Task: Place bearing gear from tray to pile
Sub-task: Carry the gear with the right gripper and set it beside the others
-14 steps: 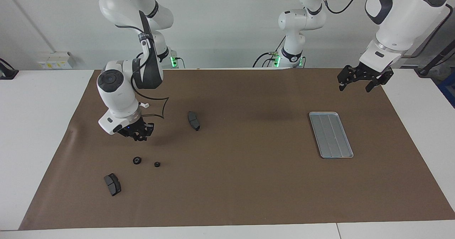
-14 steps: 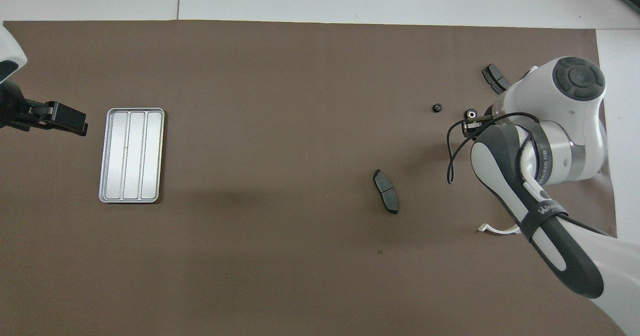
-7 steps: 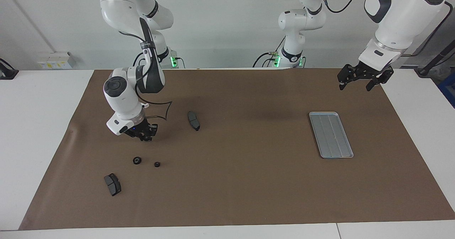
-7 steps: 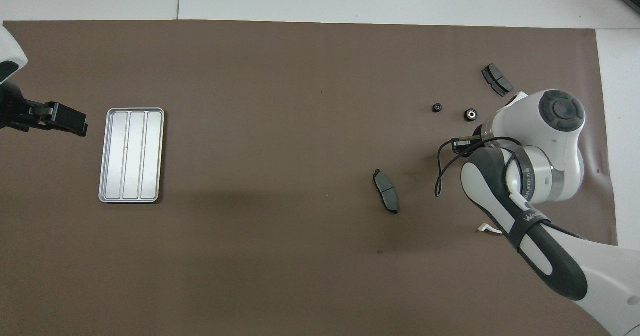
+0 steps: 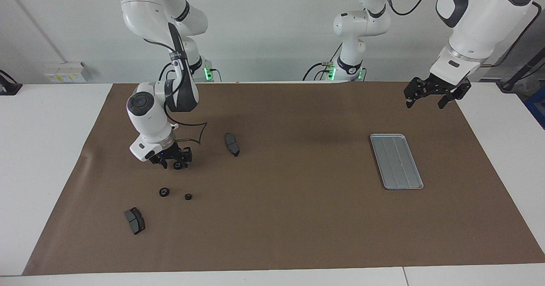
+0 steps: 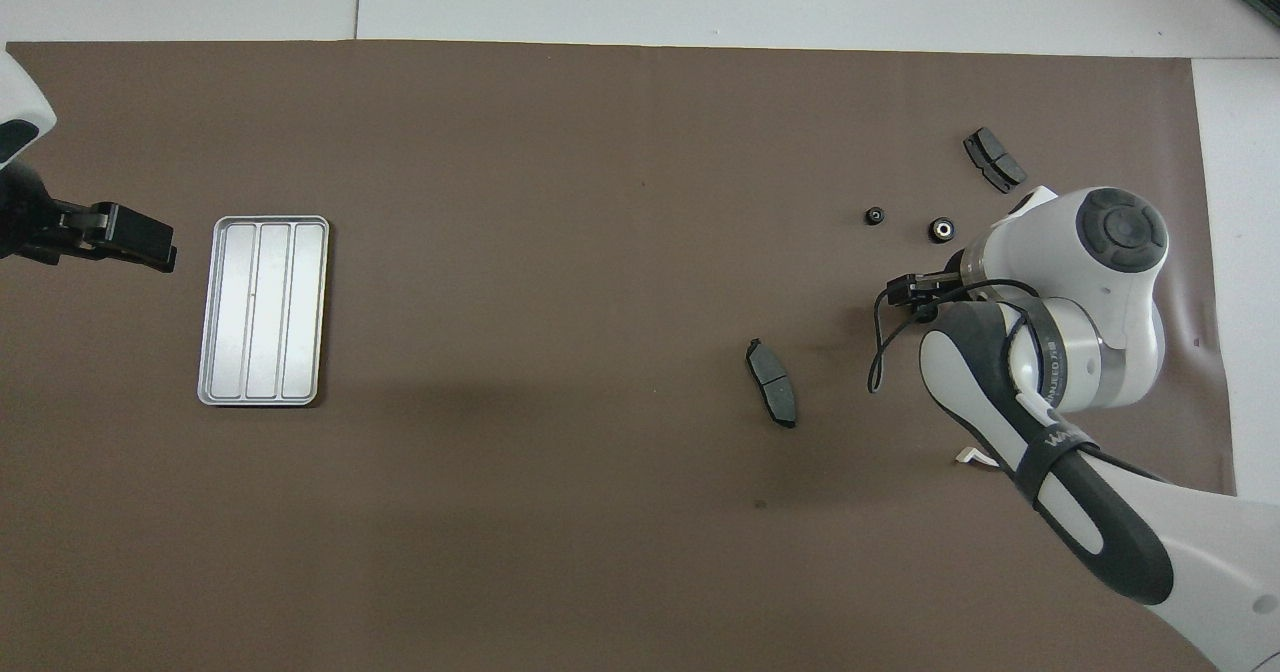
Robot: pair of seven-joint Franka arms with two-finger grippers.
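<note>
I have the right gripper low on the brown mat, in the middle height of the facing view at the right arm's end of the desk. Its fingers are spread, and the small dark round bearing gear sits between them on the mat, as far as I can judge. That puts it in the pile. Two more small dark gears and a dark grey brake-pad piece lie lower in the frame, and a second pad is beside it.

To finish well I would lift straight up so neither finger drags the gear or catches the drooping black cable.

The ridged silver metal tray shows no gear. The left gripper waits above the mat's upper corner, fingers spread. The mat's centre is open for travel.
</note>
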